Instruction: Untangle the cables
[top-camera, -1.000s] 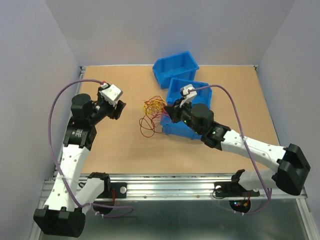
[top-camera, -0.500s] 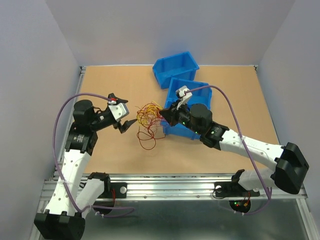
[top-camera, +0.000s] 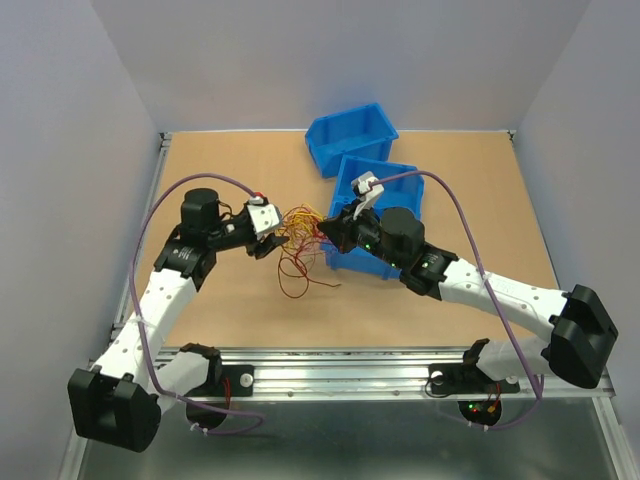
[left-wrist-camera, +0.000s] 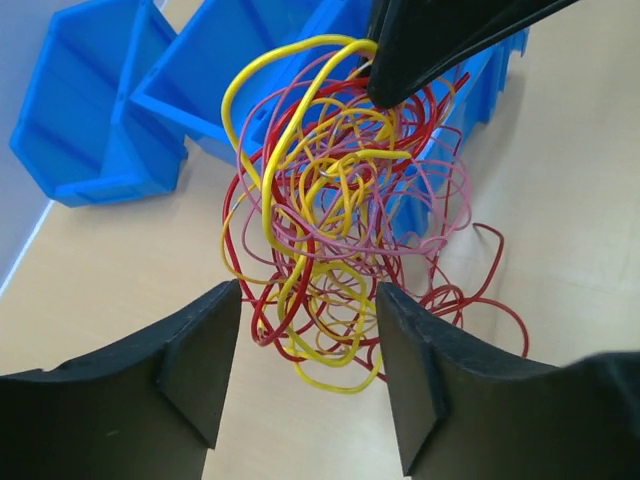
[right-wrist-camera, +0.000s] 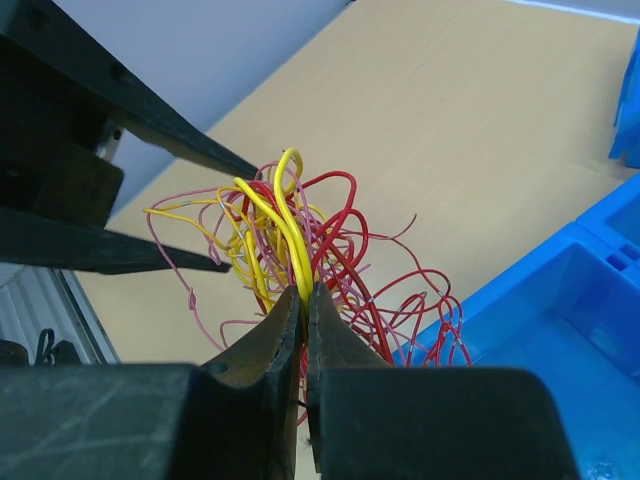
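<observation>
Since the earlier frame, the left gripper (top-camera: 268, 243) has swung right to the tangled bundle of thin red, yellow and pink wire cables (top-camera: 300, 245), just beside the blue plastic bin (top-camera: 385, 185). Its jaws stand apart, with the bundle just ahead. Both arms reach inward. The right gripper (right-wrist-camera: 303, 297) pinches yellow strands (a grip the overhead view cannot resolve).

Left arm (top-camera: 160, 300) and right arm (top-camera: 520, 297): white link sections with small holes, joined by black cylindrical joint housings (top-camera: 200, 208). A purple cord (top-camera: 430, 173) runs outside each arm. Fingers (left-wrist-camera: 200, 355) are matt black, tapered, smooth-faced
</observation>
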